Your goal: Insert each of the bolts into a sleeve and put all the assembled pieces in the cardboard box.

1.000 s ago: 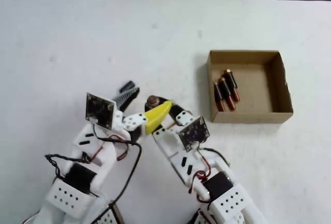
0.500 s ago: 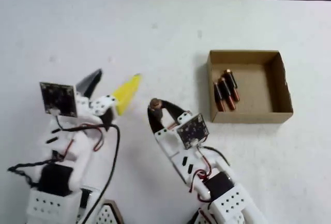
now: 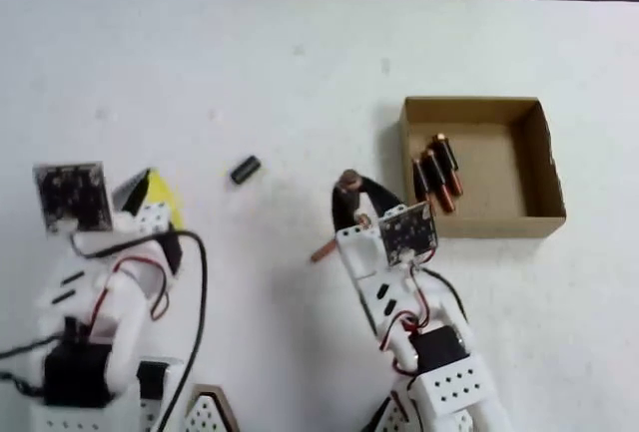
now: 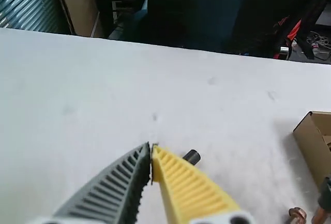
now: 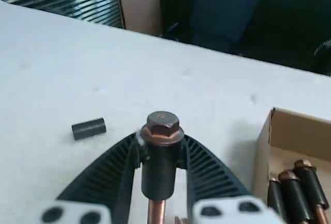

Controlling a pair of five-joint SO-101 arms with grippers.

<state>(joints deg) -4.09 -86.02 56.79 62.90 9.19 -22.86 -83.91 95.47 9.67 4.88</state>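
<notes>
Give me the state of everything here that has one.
Left gripper: shut, empty.
Right gripper: shut on the sleeved bolt.
Sleeved bolt: assembled, held.
Loose sleeve: lying on the table, empty.
Loose bolt: lying on the table, unsleeved.
Box: open, three assembled pieces inside.

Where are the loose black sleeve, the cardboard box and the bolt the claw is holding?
loose black sleeve (image 3: 246,170): high view, middle of its side.
cardboard box (image 3: 472,108): high view, far wall's rim.
held bolt (image 5: 162,127): right wrist view, its hex head.
</notes>
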